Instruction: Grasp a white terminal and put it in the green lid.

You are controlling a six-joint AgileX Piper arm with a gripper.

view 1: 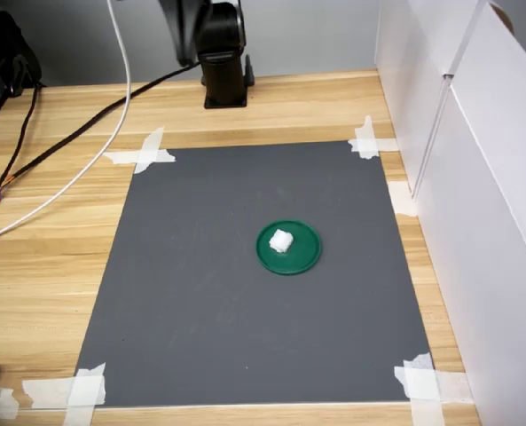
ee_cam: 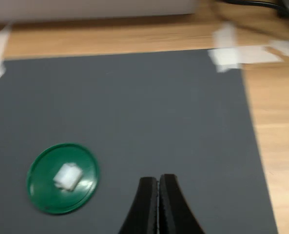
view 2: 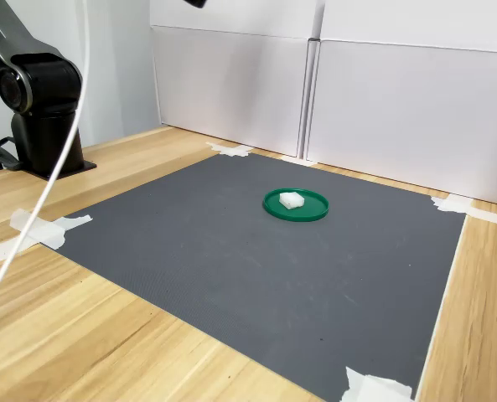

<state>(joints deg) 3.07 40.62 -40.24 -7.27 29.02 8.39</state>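
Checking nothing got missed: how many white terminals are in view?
1. The white terminal lies inside the green lid on the grey mat; no others show.

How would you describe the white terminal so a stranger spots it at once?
Find the grey mat taped to the wooden table. On it lies one green lid; the white terminal sits inside, the only small blocky white piece, unlike the flat tape strips at the corners.

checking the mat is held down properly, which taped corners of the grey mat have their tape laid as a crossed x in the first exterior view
The far corner on the first exterior view's left: its white tape strips cross in an X on the grey rectangular mat. The other three corners carry crossed strips too.
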